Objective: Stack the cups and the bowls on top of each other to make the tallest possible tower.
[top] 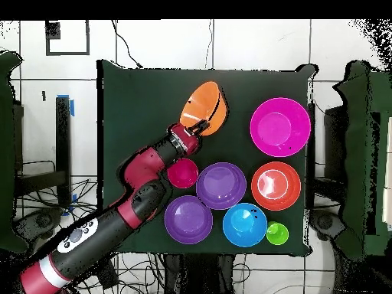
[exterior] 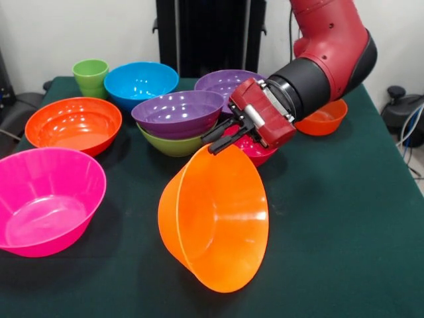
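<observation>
My gripper [exterior: 222, 138] is shut on the rim of the large orange bowl [exterior: 215, 218] and holds it tipped on edge, with its mouth toward the front camera. In the overhead view the gripper [top: 200, 127] and the orange bowl [top: 204, 107] are near the table's top edge. Just behind them stands the tower, a purple bowl [exterior: 177, 111] nested in a lime-green bowl [exterior: 167, 146]; overhead it shows as a purple bowl [top: 221, 185]. The small magenta bowl [exterior: 257, 151] is partly hidden behind the gripper. The lime-green cup [exterior: 91, 76] stands upright at the far left.
On the green table [exterior: 344, 232] stand a large pink bowl [exterior: 46, 199], a red-orange bowl [exterior: 73, 124], a blue bowl [exterior: 140, 83], a second purple bowl [exterior: 228, 81] and a small orange bowl [exterior: 322, 119] beside the arm.
</observation>
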Robot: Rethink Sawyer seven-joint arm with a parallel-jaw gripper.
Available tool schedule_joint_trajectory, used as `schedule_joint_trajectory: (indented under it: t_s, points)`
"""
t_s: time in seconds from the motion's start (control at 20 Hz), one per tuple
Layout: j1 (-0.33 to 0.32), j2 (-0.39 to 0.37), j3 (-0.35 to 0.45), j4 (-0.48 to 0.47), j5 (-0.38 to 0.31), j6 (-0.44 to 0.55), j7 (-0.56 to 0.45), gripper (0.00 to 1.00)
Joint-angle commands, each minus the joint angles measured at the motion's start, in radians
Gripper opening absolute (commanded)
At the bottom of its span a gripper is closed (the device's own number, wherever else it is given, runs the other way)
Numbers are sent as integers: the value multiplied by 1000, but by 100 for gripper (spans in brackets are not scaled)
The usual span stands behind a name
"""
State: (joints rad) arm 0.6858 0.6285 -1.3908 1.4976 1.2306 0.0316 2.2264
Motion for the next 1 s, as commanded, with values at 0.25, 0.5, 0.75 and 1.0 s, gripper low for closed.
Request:
schedule_joint_trajectory:
  t_s: [0.25,0.5,0.75,1.0]
  points:
    - [-28,122,-61,-236,-4,330,441,0]
    - [-36,131,-90,-267,-29,372,504,0]
    - [-50,149,-150,-304,-57,431,569,0]
    - [-62,162,-179,-331,-65,457,614,0]
